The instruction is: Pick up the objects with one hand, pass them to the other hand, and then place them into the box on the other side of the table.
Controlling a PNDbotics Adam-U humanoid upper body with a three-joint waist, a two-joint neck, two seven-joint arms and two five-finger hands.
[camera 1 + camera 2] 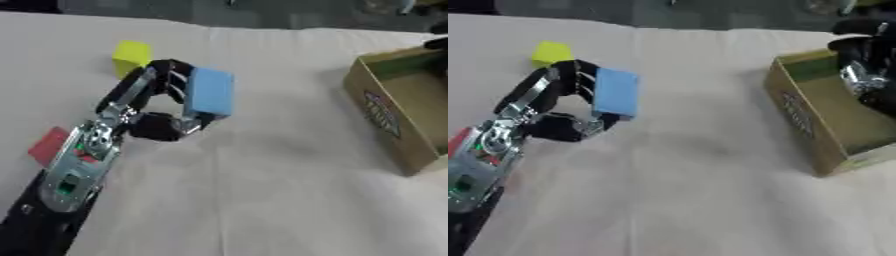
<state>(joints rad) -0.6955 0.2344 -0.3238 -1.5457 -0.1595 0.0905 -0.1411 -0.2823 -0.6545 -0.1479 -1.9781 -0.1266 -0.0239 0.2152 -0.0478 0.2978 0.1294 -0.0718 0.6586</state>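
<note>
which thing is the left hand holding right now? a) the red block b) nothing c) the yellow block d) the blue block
d: the left hand has its fingers and thumb curled round the blue block, while the yellow block and the red block lie apart on the table.

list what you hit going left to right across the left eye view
red block → yellow block → blue block, held in the left robot hand → cardboard box
</note>
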